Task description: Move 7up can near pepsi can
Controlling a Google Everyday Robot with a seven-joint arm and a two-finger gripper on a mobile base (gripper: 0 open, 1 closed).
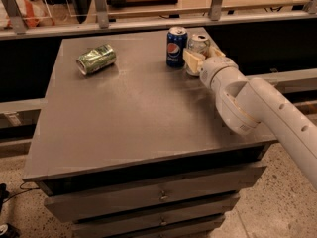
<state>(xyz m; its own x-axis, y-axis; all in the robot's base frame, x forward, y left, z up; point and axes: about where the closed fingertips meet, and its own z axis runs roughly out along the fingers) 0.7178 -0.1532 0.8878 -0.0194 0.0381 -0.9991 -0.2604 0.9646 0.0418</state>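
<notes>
The 7up can (199, 42), silver with a silver top, stands upright at the table's far right, just right of the dark blue pepsi can (176, 46). The two cans are a small gap apart. My gripper (202, 54) reaches in from the right and is opening around the 7up can, with one cream finger (192, 60) in front of it and the other behind on the right. The fingers hide most of the can's body.
A dented all-green can (96, 59) lies on its side at the table's far left. The grey table (133, 118) has drawers below its front edge. A railing and shelf run behind it. My white arm (257, 108) crosses the right edge.
</notes>
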